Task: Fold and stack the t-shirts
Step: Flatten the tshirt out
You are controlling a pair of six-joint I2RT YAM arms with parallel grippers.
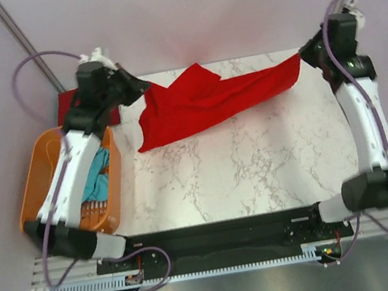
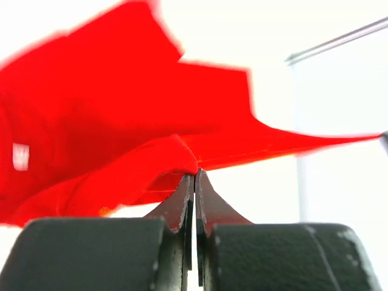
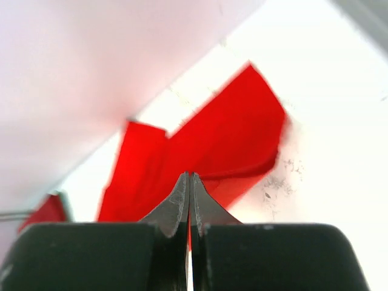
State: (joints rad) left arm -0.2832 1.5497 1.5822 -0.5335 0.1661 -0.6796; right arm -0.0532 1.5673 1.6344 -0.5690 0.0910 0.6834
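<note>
Two sets of fingers hold the bright red t-shirt stretched across the far part of the marble counter, in the upper middle of the top view. The left fingers are clamped on its left edge and the right fingers on its right corner, so the cloth runs between them as a wide, wrinkled band. Its lower left corner sags toward the counter; whether it touches cannot be told. In the left wrist view the left fingers are pressed together on a fold of red cloth, and a small white label shows at the left edge of the frame. In the right wrist view the right fingers are likewise closed tight on the red cloth, which spreads up and away from them. The maroon t-shirt lies at the upper left, partly hidden behind the left arm. The teal t-shirt sits bunched in the orange basket at the left of the frame, beside the counter's left edge and under the left arm.
</note>
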